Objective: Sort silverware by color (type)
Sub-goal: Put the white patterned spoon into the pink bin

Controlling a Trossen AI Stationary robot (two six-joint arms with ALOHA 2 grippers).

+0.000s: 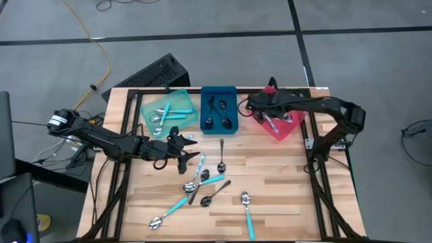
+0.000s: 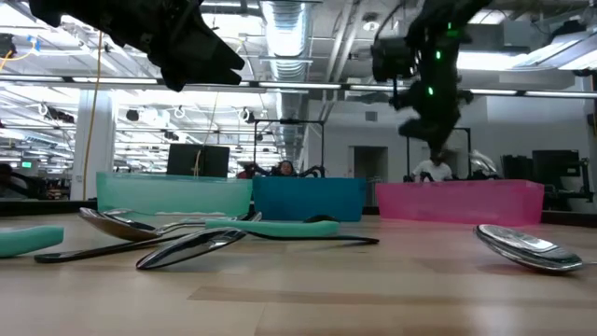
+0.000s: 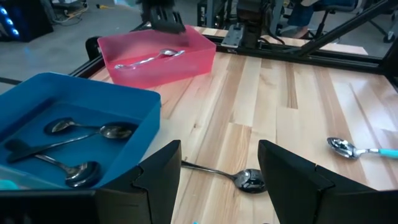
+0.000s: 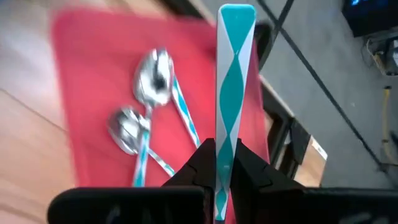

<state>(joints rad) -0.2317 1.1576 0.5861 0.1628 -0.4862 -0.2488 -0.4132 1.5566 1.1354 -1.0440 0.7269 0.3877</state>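
spoons split between three trays and the open tabletop

a loose scatter lies on the wood: a black spoon [image 1: 221, 156] pointing up the table, a teal-handled spoon [image 1: 247, 212] lying alone near the front edge, another teal-handled one [image 1: 167, 212] at the front left, and a tangle of crossed spoons [image 1: 204, 183] between them, black and teal handles overlapping. black spoons [image 3: 74, 143] lie crossed in the blue tray [image 3: 134, 99]. teal-handled pieces [image 1: 165, 113] rest in the teal tray [image 1: 145, 101]. in the red tray [image 4: 81, 68], silver-bowled spoons [image 4: 144, 106] with teal-striped handles lie crossed, bowls up, and one more striped teal handle [image 4: 228, 81] stands upright above them, pinched at its lower end.
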